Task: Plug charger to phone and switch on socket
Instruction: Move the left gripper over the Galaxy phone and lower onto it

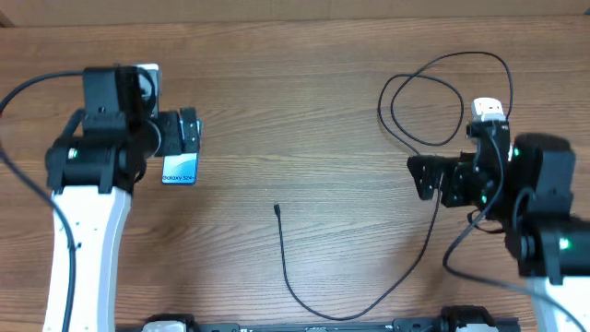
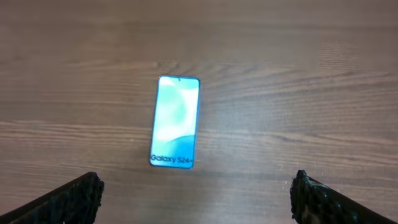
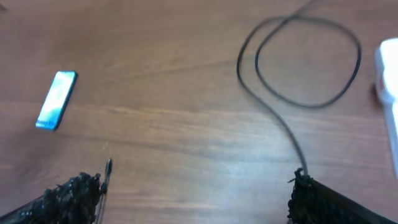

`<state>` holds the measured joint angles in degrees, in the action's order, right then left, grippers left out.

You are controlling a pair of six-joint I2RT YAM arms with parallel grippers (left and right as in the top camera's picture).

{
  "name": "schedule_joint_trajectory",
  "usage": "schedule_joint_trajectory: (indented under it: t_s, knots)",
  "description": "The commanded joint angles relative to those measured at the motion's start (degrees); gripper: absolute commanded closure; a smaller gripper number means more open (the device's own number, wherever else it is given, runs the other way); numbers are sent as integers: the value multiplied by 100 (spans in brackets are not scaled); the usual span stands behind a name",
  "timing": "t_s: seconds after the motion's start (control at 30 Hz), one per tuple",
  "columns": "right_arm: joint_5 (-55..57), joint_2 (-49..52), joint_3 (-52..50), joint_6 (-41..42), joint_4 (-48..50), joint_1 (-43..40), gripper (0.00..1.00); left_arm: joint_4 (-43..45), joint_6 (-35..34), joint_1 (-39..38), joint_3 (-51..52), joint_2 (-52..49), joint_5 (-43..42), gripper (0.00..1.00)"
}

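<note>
The phone (image 2: 176, 121) lies flat on the wooden table with its light blue screen up. In the overhead view the phone (image 1: 180, 171) is partly covered by my left gripper (image 1: 191, 135). That left gripper (image 2: 196, 194) hovers open high above the phone, holding nothing. The charger cable (image 1: 431, 103) loops near the socket (image 1: 489, 109), runs down the table, and ends in a small connector tip (image 1: 277, 209) at mid-table. My right gripper (image 3: 196, 190) is open and empty, high above the table. The right arm hides most of the socket, and no plug or switches show.
In the right wrist view the cable (image 3: 298, 62) passes by the right finger (image 3: 323, 199), and the socket's white edge (image 3: 388, 78) shows at the far right. Bare wood lies between the phone and the cable tip.
</note>
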<state>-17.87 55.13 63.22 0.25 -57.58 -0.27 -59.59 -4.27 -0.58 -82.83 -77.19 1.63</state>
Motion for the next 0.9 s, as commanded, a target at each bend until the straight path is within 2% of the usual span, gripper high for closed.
schedule_joint_trajectory:
  t_s: [0.0,0.13,0.23,0.4,0.6,0.87]
  knots:
    - [-181,481,442,-9,-190,31,0,76,-11,57,-138,-345,-334,1]
    - [-938,745,442,-11,-155,31,0,197,444,66,-133,-678,-289,0]
    - [-1338,901,442,-9,-63,31,0,203,378,66,-133,-1163,-120,1]
    - [-1401,933,442,-11,-63,31,0,254,238,68,-133,-1987,328,1]
    - [-1397,933,439,-11,-61,31,0,774,529,105,-133,-2743,337,0]
    - [-1394,933,439,-11,-66,31,0,1193,514,245,-133,-3609,280,0]
